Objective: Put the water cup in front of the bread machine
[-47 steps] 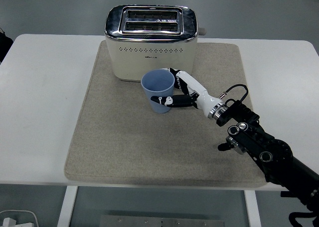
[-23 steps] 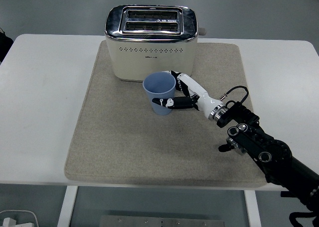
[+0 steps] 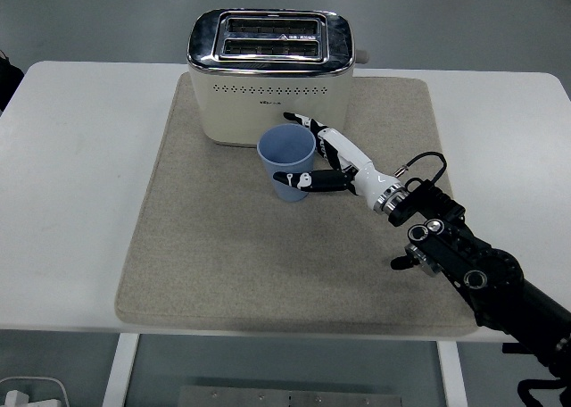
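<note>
- A white table [image 3: 80,202] carried everything, its near edge running across the lower part of the view.
- A beige mat [image 3: 232,255] lay flat on the tabletop, covering most of its middle, with bare white surface left on both sides.
- A cream toaster with a chrome top [image 3: 270,77] stood on the mat's far part.
- A blue cup [image 3: 285,161] stood upright on the mat, just in front of the toaster.

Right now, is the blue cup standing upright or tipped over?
Upright: the blue cup stands on the mat with its open mouth facing up, before the toaster. The right hand is at its side.
</note>
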